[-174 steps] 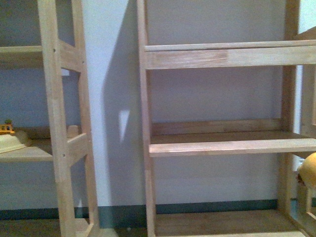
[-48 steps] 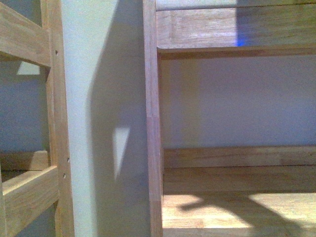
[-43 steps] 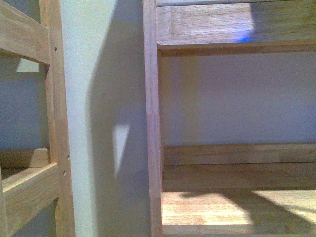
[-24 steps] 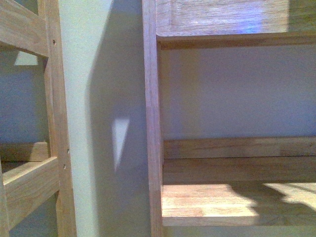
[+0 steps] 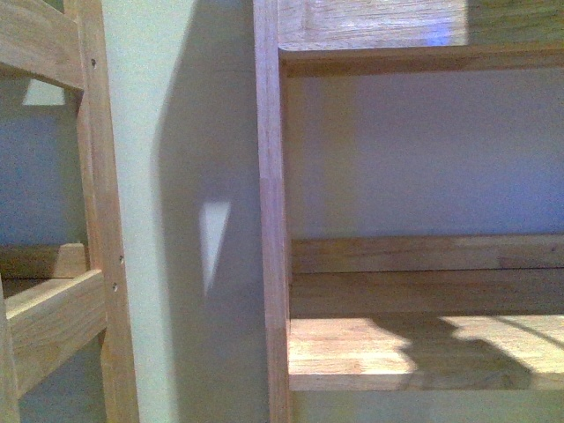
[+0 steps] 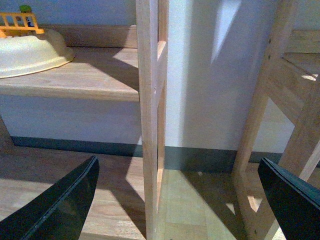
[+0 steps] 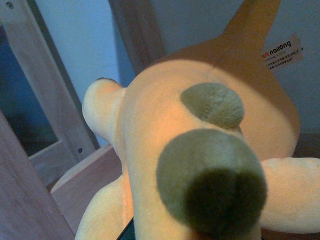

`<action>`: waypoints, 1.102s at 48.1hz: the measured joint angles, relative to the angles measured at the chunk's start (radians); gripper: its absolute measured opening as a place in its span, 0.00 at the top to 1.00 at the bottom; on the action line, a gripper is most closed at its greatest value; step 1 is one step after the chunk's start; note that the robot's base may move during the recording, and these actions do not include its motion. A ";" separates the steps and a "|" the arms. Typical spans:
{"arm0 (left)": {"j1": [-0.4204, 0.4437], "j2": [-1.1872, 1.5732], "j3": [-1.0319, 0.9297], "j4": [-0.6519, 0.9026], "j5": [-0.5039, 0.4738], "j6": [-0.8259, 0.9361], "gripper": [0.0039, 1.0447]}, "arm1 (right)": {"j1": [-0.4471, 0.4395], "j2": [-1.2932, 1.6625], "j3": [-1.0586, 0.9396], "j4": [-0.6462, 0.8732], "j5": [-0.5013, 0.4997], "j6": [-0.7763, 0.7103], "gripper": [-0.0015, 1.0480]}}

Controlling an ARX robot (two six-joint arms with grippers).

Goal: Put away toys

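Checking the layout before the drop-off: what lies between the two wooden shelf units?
In the front view, only bare pale wall with a shadow lies between the left shelf unit and the right shelf unit; nothing stands there.

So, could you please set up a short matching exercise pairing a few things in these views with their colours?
Things:
1. plush animal
2. bowl
3. left gripper's fingers
4. paw pad

Colours:
a. black
b. brownish-olive
c. orange-yellow
d. cream

Pairs: 1-c, 2-d, 3-a, 4-b
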 joint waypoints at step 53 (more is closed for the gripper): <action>0.000 0.000 0.000 0.000 0.000 0.000 0.06 | 0.054 0.029 0.002 0.038 0.019 0.051 0.29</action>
